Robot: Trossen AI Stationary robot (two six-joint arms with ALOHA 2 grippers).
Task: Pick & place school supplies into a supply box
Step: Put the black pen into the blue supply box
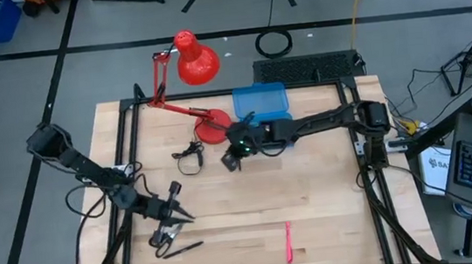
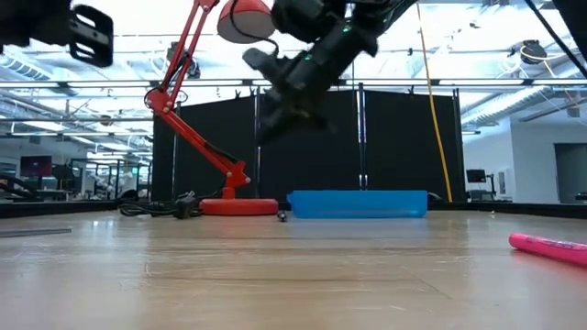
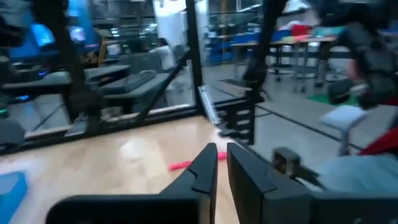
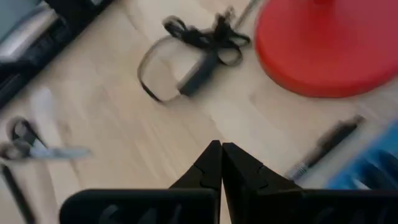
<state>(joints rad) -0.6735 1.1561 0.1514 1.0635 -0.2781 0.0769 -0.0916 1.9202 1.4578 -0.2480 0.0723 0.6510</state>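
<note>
The rectangular bright blue plastic supply box (image 1: 261,104) with rounded corners lies at the pale wooden counter (image 1: 313,194)'s 12 o'clock edge, long axis left-right. At 5 o'clock lies the slim pink pen (image 1: 289,241), long axis front-back. Small black-handled scissors (image 1: 165,236) and a thin black pen (image 1: 182,248) sit at 8 o'clock. The right gripper (image 1: 233,157) hovers pinched together, empty, beside the glossy red desk lamp (image 1: 202,100)'s round base. The left gripper (image 1: 177,210) stands slightly parted above the scissors, holding nothing.
</note>
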